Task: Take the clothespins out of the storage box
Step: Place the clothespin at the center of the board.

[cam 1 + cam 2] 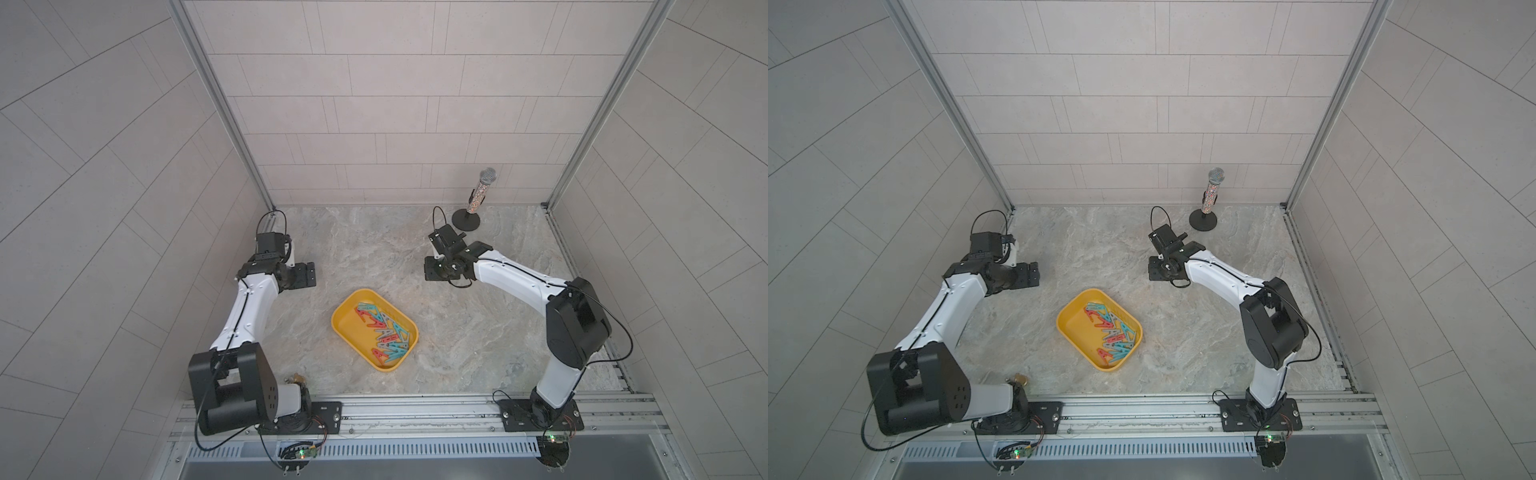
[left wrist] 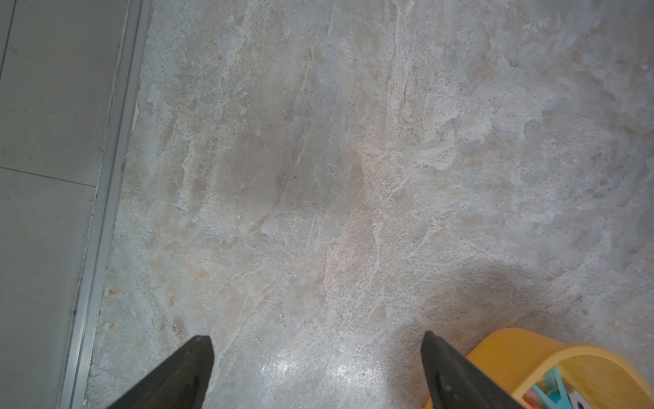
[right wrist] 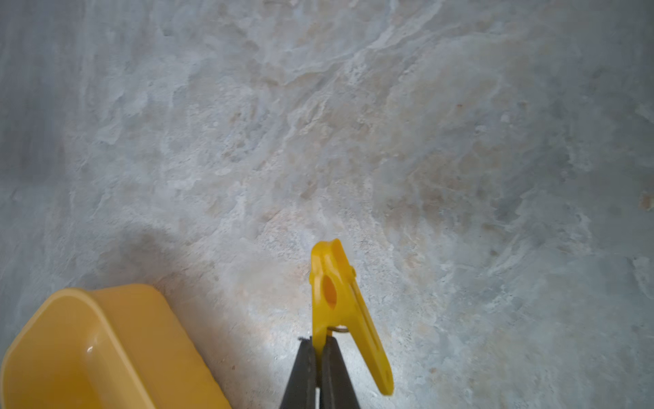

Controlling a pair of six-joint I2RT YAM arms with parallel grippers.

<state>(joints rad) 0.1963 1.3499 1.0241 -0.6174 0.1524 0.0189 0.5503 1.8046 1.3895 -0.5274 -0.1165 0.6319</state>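
**Held item.** One yellow clothespin [image 3: 339, 308] is outside the storage box [image 1: 347, 322], clamped in the right pincer [image 3: 317, 345]. The fingers grip one handle leg. The other leg splays free beside them. The pin's long axis runs roughly in line with the fingers, with the nose pointing away from the pincer, toward the table [image 1: 478, 340]. Whether the nose touches the table cannot be told.

**Container.** The box sits just toward 7 o'clock from the table centre. Its long axis runs from 10 o'clock to 4 o'clock in both top views. The remaining clothespins [image 1: 384, 332] lie inside in teal, red and grey. They are banked along the long wall on the 1 o'clock side and point in mixed directions. The floor on the 7 o'clock side of the box is bare.

**Pincers.** The right pincer hangs at 1 o'clock from the box, well apart. The left pincer [image 2: 315, 336] is at 10 o'clock from the box, with its fingers spread wide and nothing between them.

**Limits of view.**
- The held pin is hidden under the right wrist in both top views.
- The pegs overlap, so no exact count can be made.
- Both wrist views cut the box off at a corner.
- A small brass-coloured item [image 1: 297, 379] by the left arm's base is too small to identify.

**Surroundings.** A glittery microphone [image 1: 478, 195] stands upright on a black round base, farther out at 1 o'clock near the far wall.
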